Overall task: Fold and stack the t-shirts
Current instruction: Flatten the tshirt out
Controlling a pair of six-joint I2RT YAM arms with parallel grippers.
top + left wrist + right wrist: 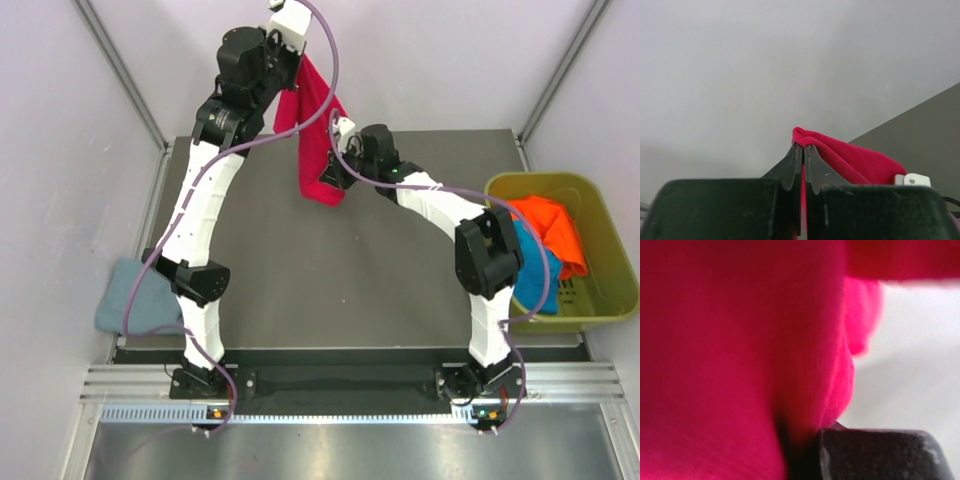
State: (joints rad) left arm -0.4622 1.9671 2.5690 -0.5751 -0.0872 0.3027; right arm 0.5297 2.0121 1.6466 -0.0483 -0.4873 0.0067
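Above the table point(400, 290), left tool point(803, 150) pinches red t-shirt point(318, 140) — right tool point(332, 182) apparently too.

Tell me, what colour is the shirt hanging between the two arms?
Crimson red. The t-shirt shows best in the top external view.

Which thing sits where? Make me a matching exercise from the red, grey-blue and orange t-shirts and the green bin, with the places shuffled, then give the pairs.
Things
1. red t-shirt
2. grey-blue t-shirt
3. orange t-shirt
4. olive-green bin

Places
A. stands at the right edge of the table
B. hangs in the air, pinched in the left tool
C. lies inside the bin
D. lies folded at the table's left edge

Pairs: 1-B; 2-D; 3-C; 4-A
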